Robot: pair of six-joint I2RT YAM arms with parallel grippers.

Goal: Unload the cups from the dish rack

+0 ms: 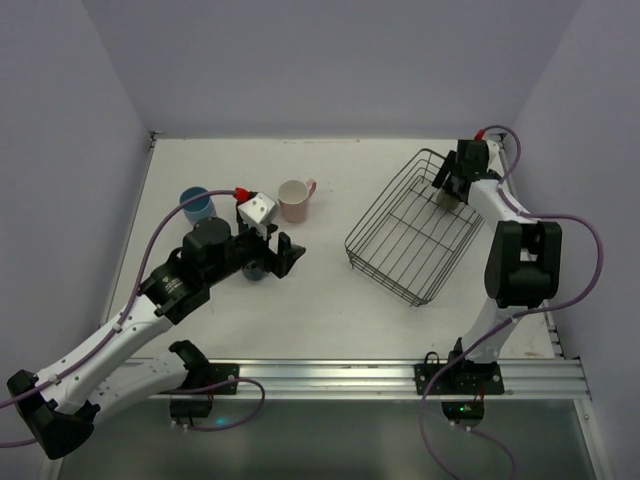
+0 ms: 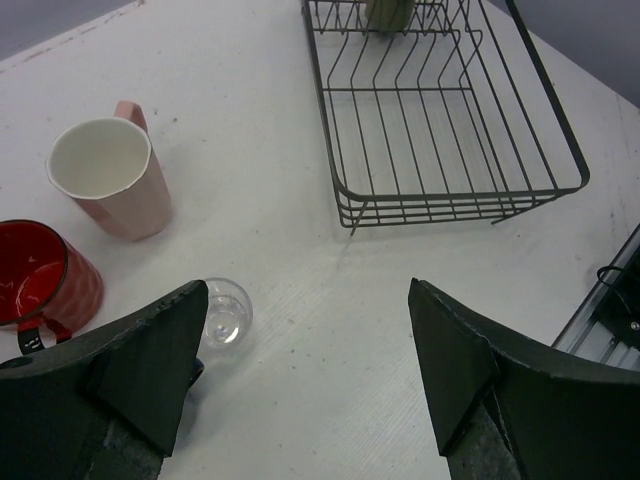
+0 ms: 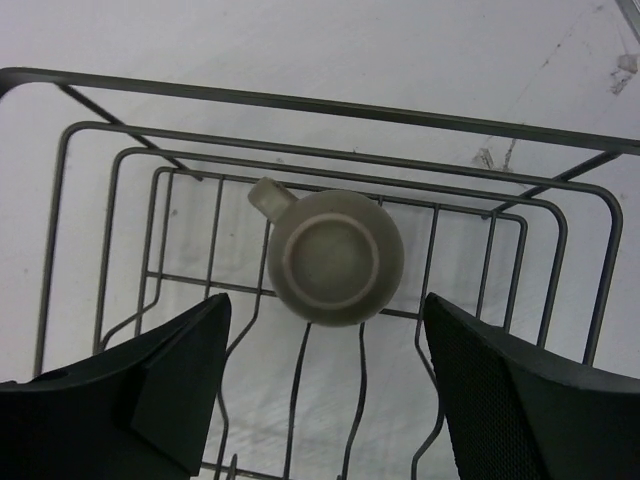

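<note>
Nearest, a metal rail [image 1: 400,375] runs along the table's [image 1: 330,320] near edge, with bare white surface between it and the rack. The left jaws stand wide and empty high over the table, with open room between them. A red cup [image 2: 40,275] and a small clear glass [image 2: 222,312] sit just beside one finger [image 2: 140,360]. A pink mug [image 2: 105,180] stands upright a little farther off, and a light blue cup [image 1: 197,205] stands toward the left wall. The black wire rack [image 1: 415,225] lies skewed on the right, well apart from these cups. In its far corner an olive-grey mug [image 3: 335,258] rests upside down, handle toward the end wires. The right jaws hang above it, wide, gripping nothing. Pale lilac walls [image 1: 330,60] close three sides.
</note>
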